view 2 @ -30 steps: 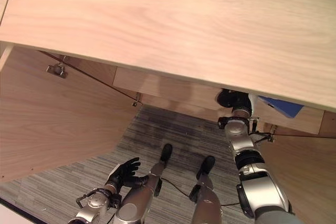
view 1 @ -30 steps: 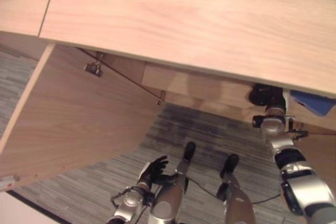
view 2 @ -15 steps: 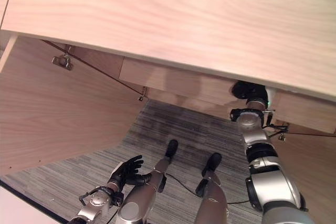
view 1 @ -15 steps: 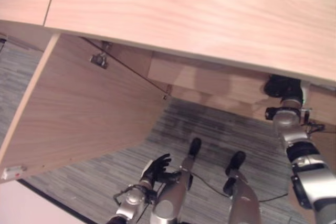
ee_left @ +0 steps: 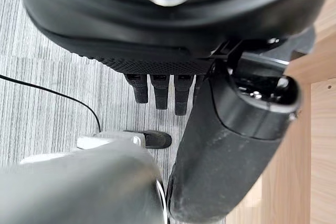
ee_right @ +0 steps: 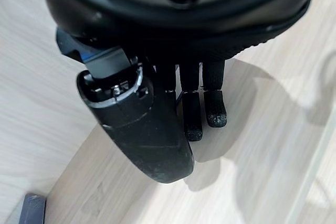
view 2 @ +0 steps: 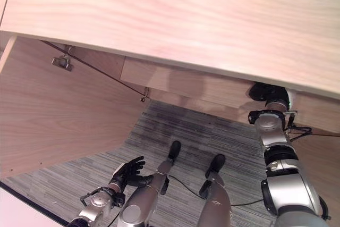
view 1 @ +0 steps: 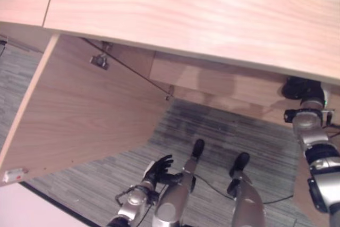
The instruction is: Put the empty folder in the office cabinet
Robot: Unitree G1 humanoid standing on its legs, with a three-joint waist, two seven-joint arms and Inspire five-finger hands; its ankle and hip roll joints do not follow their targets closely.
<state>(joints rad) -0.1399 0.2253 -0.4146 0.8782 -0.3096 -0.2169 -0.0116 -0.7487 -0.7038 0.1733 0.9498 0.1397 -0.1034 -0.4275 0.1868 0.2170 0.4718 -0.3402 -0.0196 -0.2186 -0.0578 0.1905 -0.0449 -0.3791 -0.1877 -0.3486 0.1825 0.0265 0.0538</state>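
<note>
Apparently the placing step is ending: the right hand (ee_right: 173, 103), at three o'clock in the head views, reaches under the cabinet (view 1: 212, 14) top, fingers relaxed and holding nothing. A dark corner (ee_right: 32, 208), possibly the folder, lies on the shelf beside it. The left hand (view 1: 158, 169) hangs spread at six o'clock. Next probably comes withdrawing the arm and swinging the open door (view 1: 79, 115) closed.

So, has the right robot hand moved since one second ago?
Yes. The right robot hand slid rightwards under the cabinet top, further from the door hinge.
</note>
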